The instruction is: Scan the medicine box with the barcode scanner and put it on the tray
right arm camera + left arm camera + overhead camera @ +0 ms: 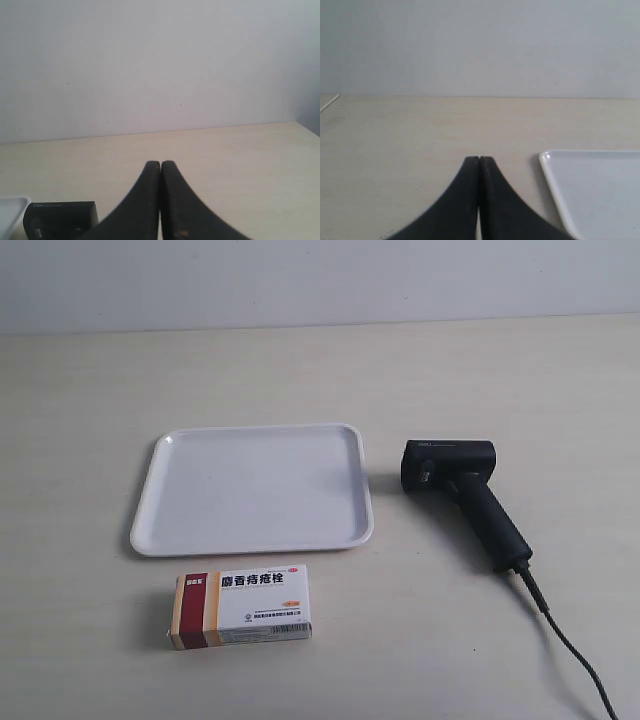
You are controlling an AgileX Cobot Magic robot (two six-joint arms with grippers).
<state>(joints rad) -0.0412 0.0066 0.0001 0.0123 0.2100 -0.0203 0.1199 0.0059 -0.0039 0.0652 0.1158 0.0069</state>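
Note:
The medicine box (240,606), white with dark red and tan end stripes and black lettering, lies flat on the table in front of the white tray (150,502). To the tray's right lies the black barcode scanner (460,490), head toward the tray, handle slanting away. No arm shows in the exterior view. In the left wrist view my left gripper (479,159) is shut with nothing in it, and the tray's corner (555,172) lies beside it. My right gripper (160,164) is shut and empty too, with the scanner's head (60,219) and the tray's edge (11,207) off to one side.
The scanner's black cable (575,650) trails from the handle base toward the front right corner of the light wooden table (520,380). A pale wall (320,280) stands behind the table.

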